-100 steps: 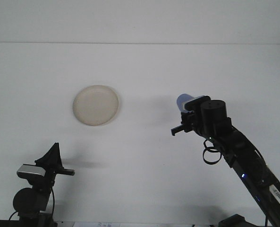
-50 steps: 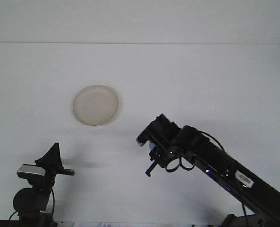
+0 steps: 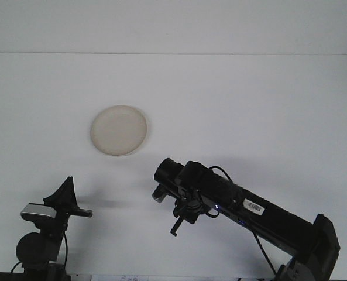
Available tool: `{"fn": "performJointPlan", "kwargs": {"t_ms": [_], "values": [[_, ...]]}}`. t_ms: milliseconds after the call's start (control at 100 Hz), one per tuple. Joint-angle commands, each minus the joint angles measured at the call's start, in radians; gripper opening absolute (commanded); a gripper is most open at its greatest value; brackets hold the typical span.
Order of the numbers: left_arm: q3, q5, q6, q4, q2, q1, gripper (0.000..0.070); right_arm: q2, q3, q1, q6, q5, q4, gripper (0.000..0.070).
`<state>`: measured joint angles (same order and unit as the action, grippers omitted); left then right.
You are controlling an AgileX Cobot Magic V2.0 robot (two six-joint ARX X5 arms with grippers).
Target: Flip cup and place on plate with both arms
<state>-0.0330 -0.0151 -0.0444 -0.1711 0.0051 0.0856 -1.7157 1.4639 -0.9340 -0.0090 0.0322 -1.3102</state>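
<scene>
A round cream plate (image 3: 119, 130) lies flat on the white table, left of centre. My right arm reaches in low from the lower right, and its gripper (image 3: 160, 186) hangs just above the table, below and to the right of the plate. The blue cup is wholly hidden behind the gripper's dark body. No part of the cup (image 3: 157, 196) shows under it. The cup has stayed with this gripper, so it is shut on it. My left gripper (image 3: 66, 195) rests at the bottom left, well below the plate, with nothing near it.
The table's far edge meets a white wall (image 3: 173, 26) along the top. A loose black cable (image 3: 261, 249) hangs from the right arm. The left arm's base (image 3: 37, 249) sits at the bottom left corner.
My right arm has swung left and down with the cup, from the right of the table to a spot near the plate. The blue cup is now hidden. The left arm has not moved.
</scene>
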Motion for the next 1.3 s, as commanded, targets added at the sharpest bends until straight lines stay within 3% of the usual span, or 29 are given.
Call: {"fn": "performJointPlan", "kwargs": {"t_ms": [0, 220, 340, 630, 800, 1070, 1290], "values": [[0.019, -0.001, -0.009, -0.01, 0.0, 0.0, 0.0012, -0.027, 0.023, -0.011, -0.015, 0.006, 0.005, 0.0045], [0.019, -0.001, -0.009, -0.01, 0.0, 0.0, 0.0012, -0.027, 0.024, -0.011, -0.014, 0.02, 0.016, 0.0395], [0.019, -0.001, -0.009, -0.01, 0.0, 0.0, 0.0012, -0.027, 0.036, -0.011, -0.013, 0.02, 0.009, 0.0494], [0.019, -0.001, -0.009, -0.01, 0.0, 0.0, 0.0012, -0.01, 0.179, -0.009, -0.018, 0.009, -0.059, 0.0498], [0.019, -0.001, -0.009, -0.01, 0.0, 0.0, 0.0012, 0.075, 0.193, 0.043, -0.061, -0.087, -0.059, 0.0498], [0.019, -0.001, -0.009, -0.01, 0.0, 0.0, 0.0012, 0.253, 0.163, 0.341, -0.069, -0.085, 0.01, 0.0497], [0.019, -0.001, -0.009, -0.01, 0.0, 0.0, 0.0012, 0.525, -0.087, 0.601, -0.035, -0.085, 0.231, 0.0497]]}}
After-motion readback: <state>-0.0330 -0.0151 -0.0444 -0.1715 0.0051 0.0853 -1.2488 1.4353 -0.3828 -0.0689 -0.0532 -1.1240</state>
